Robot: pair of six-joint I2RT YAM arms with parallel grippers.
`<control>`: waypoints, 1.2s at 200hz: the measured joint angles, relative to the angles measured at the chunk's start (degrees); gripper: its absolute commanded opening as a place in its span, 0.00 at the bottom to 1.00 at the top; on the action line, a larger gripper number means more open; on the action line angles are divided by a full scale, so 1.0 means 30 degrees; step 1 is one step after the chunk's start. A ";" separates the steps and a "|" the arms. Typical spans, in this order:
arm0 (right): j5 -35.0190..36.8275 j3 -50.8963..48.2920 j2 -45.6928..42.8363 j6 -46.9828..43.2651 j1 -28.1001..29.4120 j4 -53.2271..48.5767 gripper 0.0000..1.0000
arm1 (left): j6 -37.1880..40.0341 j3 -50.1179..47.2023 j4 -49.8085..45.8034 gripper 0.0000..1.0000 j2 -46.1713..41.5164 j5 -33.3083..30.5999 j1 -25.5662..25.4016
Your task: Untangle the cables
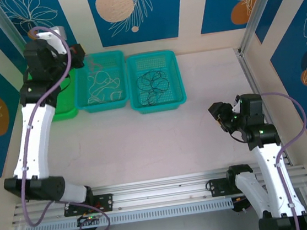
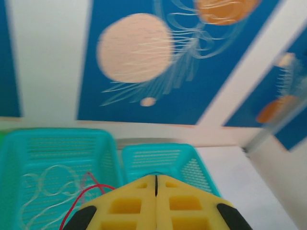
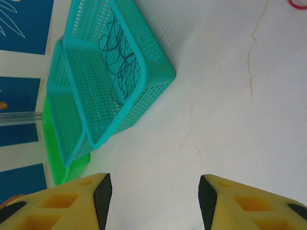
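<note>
The white cable (image 1: 104, 83) lies in loose loops in the middle teal basket (image 1: 103, 105); the left wrist view shows the white cable (image 2: 45, 184) too. The black cable (image 1: 154, 85) is curled in the right teal basket (image 1: 159, 106), and the black cable (image 3: 120, 62) also shows from the right wrist. My left gripper (image 1: 78, 56) hangs high above the left baskets, its fingers (image 2: 139, 203) pressed together. The red cable (image 2: 79, 197) trails out from under them. My right gripper (image 1: 218, 114) hovers open over bare table at the right, nothing between its fingers (image 3: 96, 194).
A green basket (image 1: 64, 109) stands left of the two teal ones, all three in a row at the back. A bit of a red loop (image 3: 298, 4) lies on the table's right side, toward the front. A metal rail (image 1: 162, 194) runs along the near edge.
</note>
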 measured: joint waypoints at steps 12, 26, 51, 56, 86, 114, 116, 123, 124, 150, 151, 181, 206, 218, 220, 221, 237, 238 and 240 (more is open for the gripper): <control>0.0051 0.0000 -0.0124 0.0131 0.0182 -0.0007 0.53 | -0.0015 0.0386 -0.0321 0.00 0.0962 0.0007 0.1071; 0.0051 0.0000 -0.0233 0.0204 0.0299 -0.0007 0.53 | -0.0036 0.0750 -0.0634 0.00 0.2025 0.0131 0.2171; 0.0058 0.0000 -0.0248 0.0211 0.0335 -0.0044 0.53 | -0.0437 0.0889 -0.0721 0.00 0.3672 0.0495 0.4255; 0.0058 0.0000 -0.0248 0.0211 0.0335 -0.0080 0.54 | -0.0539 0.0889 -0.0714 0.00 0.4000 0.0539 0.4677; 0.0066 0.0000 -0.0248 0.0219 0.0357 -0.0364 0.54 | -0.0823 0.0889 -0.0663 0.15 0.5625 0.0758 0.6470; 0.0117 0.0000 -0.0248 0.0270 0.0401 -0.0437 0.55 | -0.1180 0.0882 -0.0736 0.54 0.6849 0.1180 0.7249; 0.0124 0.0000 -0.0248 0.0270 0.0401 -0.0437 0.55 | -0.1078 0.0867 -0.0736 0.55 0.6885 0.1202 0.7286; 0.0146 0.0000 -0.0248 0.0270 0.0401 -0.0437 0.55 | -0.1188 0.0729 -0.0663 0.59 0.6943 0.1275 0.7359; 0.0146 -0.0007 -0.0248 0.0270 0.0401 -0.0444 0.55 | -0.1304 0.0670 -0.0612 0.60 0.6943 0.1282 0.7373; 0.0517 -0.0007 -0.0226 0.0255 0.0401 -0.0452 0.57 | -0.1712 -0.1056 0.0117 0.64 0.6033 0.1741 0.7417; 0.0525 -0.0007 -0.0226 0.0255 0.0401 -0.0452 0.57 | -0.1756 -0.1173 0.0182 0.64 0.5960 0.1749 0.7417; 0.1056 -0.0007 0.0321 0.0095 0.0058 -0.0546 0.57 | -0.2703 -0.4095 0.1545 0.63 0.3198 0.2667 0.7206; 0.1523 -0.0007 0.1974 -0.0481 -0.1027 -0.0670 0.57 | -0.3424 -0.6754 0.2878 0.63 -0.0466 0.3002 0.6127; 0.1785 -0.0007 0.3053 -0.0925 -0.1676 -0.0648 0.57 | -0.3555 -0.7679 0.3461 0.63 -0.2135 0.3206 0.5071; 0.1814 -0.0007 0.3242 -0.0984 -0.1785 -0.0648 0.57 | -0.3563 -0.7839 0.3585 0.63 -0.2390 0.3228 0.4867; 0.1865 -0.0007 0.3366 -0.1027 -0.1865 -0.0634 0.57 | -0.3563 -0.7949 0.3628 0.63 -0.2594 0.3279 0.4714; 0.2178 -0.0007 0.4954 -0.1807 -0.2798 -0.0415 0.57 | -0.3614 -0.9056 0.4291 0.63 -0.4473 0.3402 0.2863; 0.2215 -0.0007 0.5115 -0.1894 -0.2892 -0.0415 0.57 | -0.3606 -0.9165 0.4371 0.63 -0.4626 0.3388 0.2645; 0.2237 0.0000 0.5319 -0.1916 -0.3009 -0.0408 0.57 | -0.3606 -0.9275 0.4422 0.63 -0.4765 0.3351 0.2455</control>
